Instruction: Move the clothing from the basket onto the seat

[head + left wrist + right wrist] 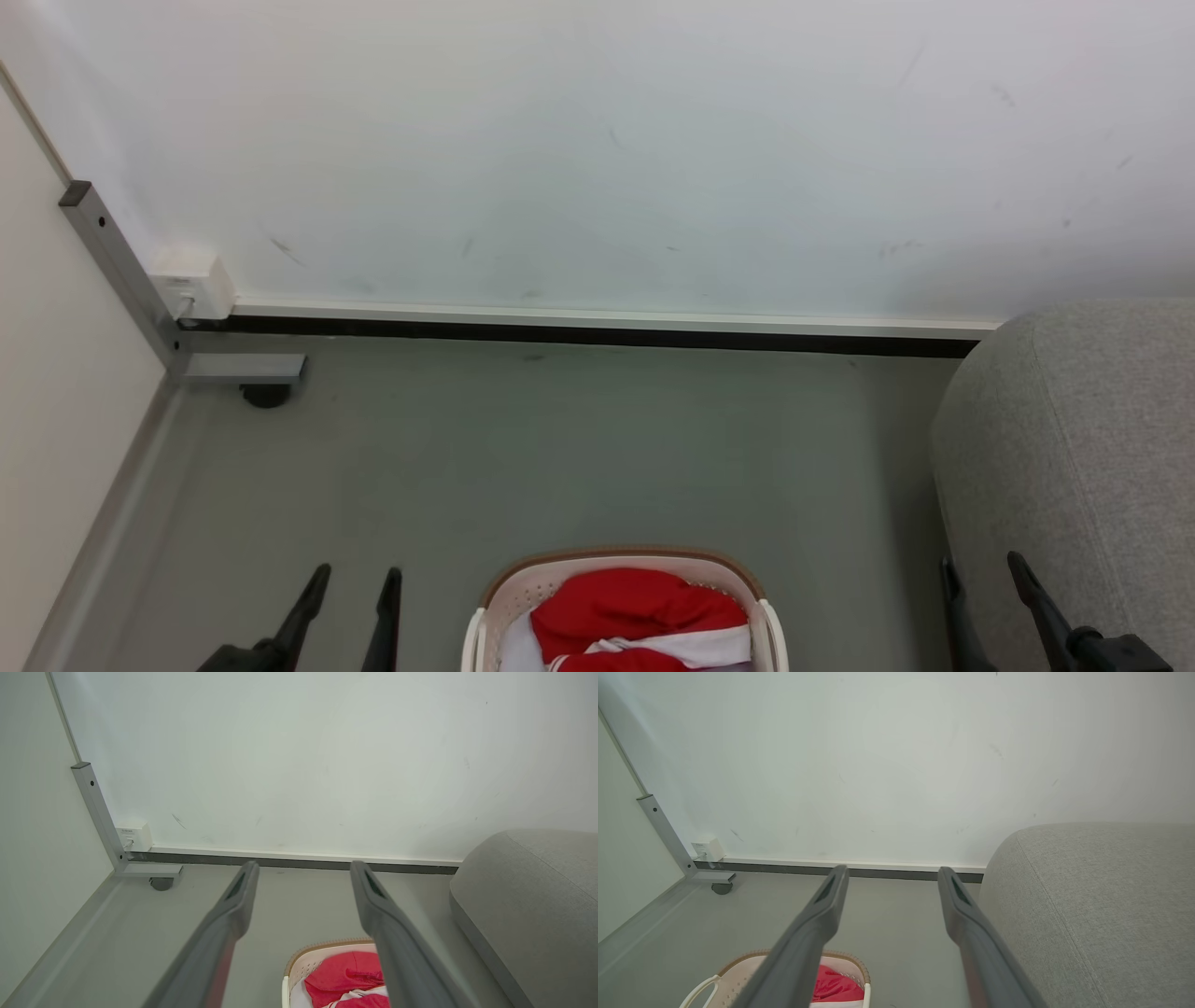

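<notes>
You will find no text here that you can read. In the left wrist view, the small white box (pixel 133 836) at the foot of the wall (pixel 303 765), just beside the grey metal post (pixel 96 807), carries a short line of dark print, too small and blurred to make out.

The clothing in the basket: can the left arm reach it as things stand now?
Probably yes. The left tool is open and empty beside the basket, the clothing lies uncovered on top, and nothing stands between them.
</notes>
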You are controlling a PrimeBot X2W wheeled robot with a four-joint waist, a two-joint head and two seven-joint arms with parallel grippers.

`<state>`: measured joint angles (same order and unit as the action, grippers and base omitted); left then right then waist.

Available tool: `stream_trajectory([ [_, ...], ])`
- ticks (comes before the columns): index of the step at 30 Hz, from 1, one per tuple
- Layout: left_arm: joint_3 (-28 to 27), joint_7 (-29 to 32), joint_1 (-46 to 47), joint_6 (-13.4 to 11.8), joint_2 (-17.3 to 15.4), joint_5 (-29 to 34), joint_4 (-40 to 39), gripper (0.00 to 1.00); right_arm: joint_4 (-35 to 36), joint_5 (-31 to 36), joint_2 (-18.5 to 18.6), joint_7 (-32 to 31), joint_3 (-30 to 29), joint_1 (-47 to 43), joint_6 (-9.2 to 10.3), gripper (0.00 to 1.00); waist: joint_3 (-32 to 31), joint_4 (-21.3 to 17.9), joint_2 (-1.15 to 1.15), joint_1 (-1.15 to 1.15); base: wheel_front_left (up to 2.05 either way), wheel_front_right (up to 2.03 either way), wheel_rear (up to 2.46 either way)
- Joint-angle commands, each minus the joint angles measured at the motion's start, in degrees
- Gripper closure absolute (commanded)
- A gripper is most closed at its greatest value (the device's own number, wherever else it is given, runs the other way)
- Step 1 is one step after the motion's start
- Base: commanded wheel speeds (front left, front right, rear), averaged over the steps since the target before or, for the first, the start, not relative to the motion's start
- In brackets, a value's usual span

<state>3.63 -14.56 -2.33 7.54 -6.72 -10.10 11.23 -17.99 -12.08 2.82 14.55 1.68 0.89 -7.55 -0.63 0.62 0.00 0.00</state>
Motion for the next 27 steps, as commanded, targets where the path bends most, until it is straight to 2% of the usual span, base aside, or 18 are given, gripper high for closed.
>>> stream_trajectory([
  [1, 0.1, -0.3, -0.5, -0.1, -0.6, 1.7, 0.2, 0.00, -0.3, 1.3, 0.1, 0.3, 0.1, -0.4, 0.11, 0.00, 0.0, -0.1, 0.00, 0.00, 0.00, 0.00, 0.00],
  [20, 0.5, -0.6, -0.1, -0.1, -0.5, 1.1, 1.4, 0.00, -1.0, 0.2, 0.1, 0.6, 1.2, 0.1, 0.12, 0.00, 0.5, -1.3, 0.00, 0.00, 0.00, 0.00, 0.00],
  [27, 3.6, -0.6, 3.1, -0.1, -2.4, 0.5, 2.2, 0.00, 0.7, -0.4, 0.1, 0.6, 1.9, 2.2, 0.12, 0.00, 3.6, -3.4, 0.00, 0.00, 0.00, 0.00, 0.00],
])
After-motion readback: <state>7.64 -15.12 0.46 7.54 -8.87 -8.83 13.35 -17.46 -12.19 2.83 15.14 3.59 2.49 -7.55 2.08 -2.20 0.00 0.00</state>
